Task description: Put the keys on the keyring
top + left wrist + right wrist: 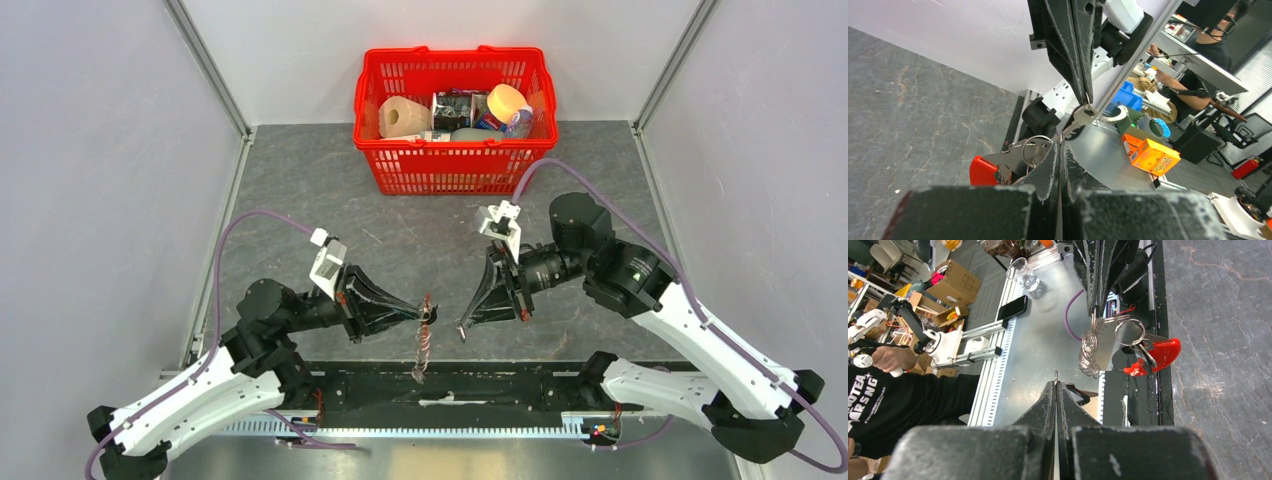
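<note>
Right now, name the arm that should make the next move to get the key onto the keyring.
Right, probably. The right gripper pinches the key, its tip close to the keyring, which hangs from the shut left gripper; the left should just hold.

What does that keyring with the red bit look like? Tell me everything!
The keyring hangs in the air, with the left pincer shut on its top. It has a bright red curved strap, plastic-looking, and shiny metal rings: one big, plus a dangling chain of small ones. In the top view its lower end shows over a black bar. The right pincer, pinching a small key, is close beside it with a gap between.
</note>
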You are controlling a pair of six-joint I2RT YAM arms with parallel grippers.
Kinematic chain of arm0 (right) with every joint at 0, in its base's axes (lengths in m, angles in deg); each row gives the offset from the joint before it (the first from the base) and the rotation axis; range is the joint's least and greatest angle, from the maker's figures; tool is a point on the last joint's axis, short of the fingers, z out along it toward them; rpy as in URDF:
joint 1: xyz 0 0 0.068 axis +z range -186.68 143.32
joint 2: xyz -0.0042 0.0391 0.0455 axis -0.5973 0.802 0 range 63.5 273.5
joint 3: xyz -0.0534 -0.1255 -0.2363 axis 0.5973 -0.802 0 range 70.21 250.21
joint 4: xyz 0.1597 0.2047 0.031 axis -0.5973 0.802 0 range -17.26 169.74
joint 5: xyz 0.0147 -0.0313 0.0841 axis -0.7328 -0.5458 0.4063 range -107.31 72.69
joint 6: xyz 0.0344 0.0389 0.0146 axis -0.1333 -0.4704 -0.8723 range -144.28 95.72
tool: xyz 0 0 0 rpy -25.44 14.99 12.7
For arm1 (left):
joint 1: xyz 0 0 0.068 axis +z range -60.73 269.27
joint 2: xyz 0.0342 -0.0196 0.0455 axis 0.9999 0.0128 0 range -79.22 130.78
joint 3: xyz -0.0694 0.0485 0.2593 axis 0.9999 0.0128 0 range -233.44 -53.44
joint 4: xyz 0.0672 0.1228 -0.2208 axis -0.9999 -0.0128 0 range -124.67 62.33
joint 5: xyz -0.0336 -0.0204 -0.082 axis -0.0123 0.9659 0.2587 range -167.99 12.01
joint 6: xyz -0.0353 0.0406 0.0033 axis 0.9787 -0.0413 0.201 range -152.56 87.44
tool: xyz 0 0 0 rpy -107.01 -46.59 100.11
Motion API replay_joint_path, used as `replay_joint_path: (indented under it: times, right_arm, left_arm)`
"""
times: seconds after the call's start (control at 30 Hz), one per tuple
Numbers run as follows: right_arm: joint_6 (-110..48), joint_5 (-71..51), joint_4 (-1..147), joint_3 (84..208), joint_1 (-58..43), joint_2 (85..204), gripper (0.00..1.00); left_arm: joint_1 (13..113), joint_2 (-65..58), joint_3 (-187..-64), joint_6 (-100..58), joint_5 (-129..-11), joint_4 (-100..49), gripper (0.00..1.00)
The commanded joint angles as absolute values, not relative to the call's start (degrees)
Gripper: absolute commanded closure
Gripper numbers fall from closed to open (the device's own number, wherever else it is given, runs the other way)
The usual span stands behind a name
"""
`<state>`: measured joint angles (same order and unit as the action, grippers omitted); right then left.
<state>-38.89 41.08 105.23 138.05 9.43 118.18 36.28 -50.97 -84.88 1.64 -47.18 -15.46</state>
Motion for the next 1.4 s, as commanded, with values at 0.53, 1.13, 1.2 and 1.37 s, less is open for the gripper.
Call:
replay_joint_path:
  times: [0.53, 1.13, 1.2, 1.37]
  right_arm:
    - [-37.0, 19.8, 112.4, 149.1, 17.5, 126.0, 1.0]
    - [-40.7, 15.9, 114.1, 153.0, 18.4, 130.5, 1.0]
    - [-41.0, 15.8, 114.0, 153.3, 18.7, 130.8, 1.0]
    - [-41.5, 15.6, 114.0, 154.1, 19.2, 132.0, 1.0]
  left_arm:
    - [36.3, -51.0, -88.3, -6.7, -54.4, -21.2, 0.98]
    - [36.3, -50.5, -88.2, -8.4, -54.1, -20.8, 0.98]
    - [36.3, -50.6, -88.2, -8.5, -54.2, -20.8, 0.98]
    - [36.3, -50.4, -88.2, -9.0, -54.3, -20.8, 0.98]
